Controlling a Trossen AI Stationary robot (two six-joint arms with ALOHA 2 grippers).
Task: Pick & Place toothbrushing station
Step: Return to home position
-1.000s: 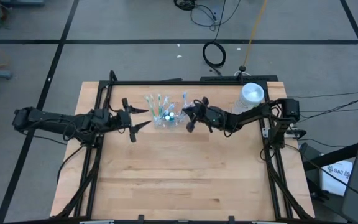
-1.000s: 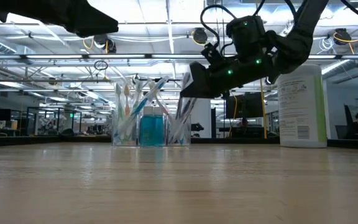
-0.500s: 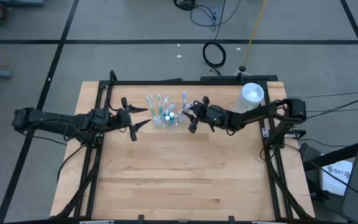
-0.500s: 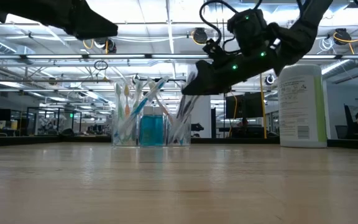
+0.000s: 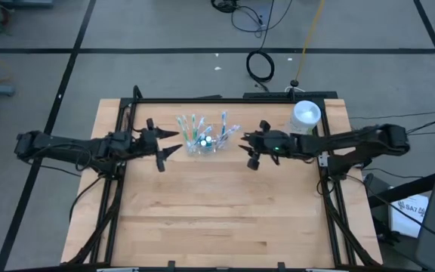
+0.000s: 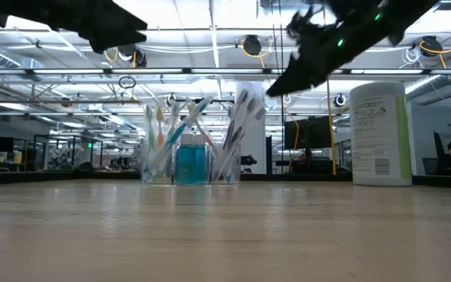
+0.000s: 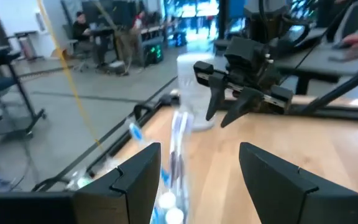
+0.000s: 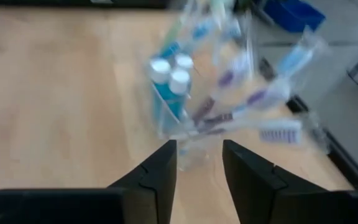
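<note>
1. Now your right gripper (image 5: 248, 149) hangs open and empty, near the clear organizer (image 5: 202, 141).
2. It stands upright on the table (image 5: 217, 219) — toothbrushes (image 6: 163, 133) and teal tubes (image 6: 192, 162) inside.
3. Your left gripper (image 5: 174, 142) waits open opposite.

On my feed the table (image 5: 217, 219) is pale wood, smooth with a soft sheen. The cup (image 6: 221, 168) looks like clear, glossy plastic, and the tall container (image 6: 380, 133) like matt white plastic.

Clear cup (image 5: 203, 143) upright, back-centre table; toothbrushes (image 6: 167, 133), teal tubes (image 6: 192, 162) inside.
</note>
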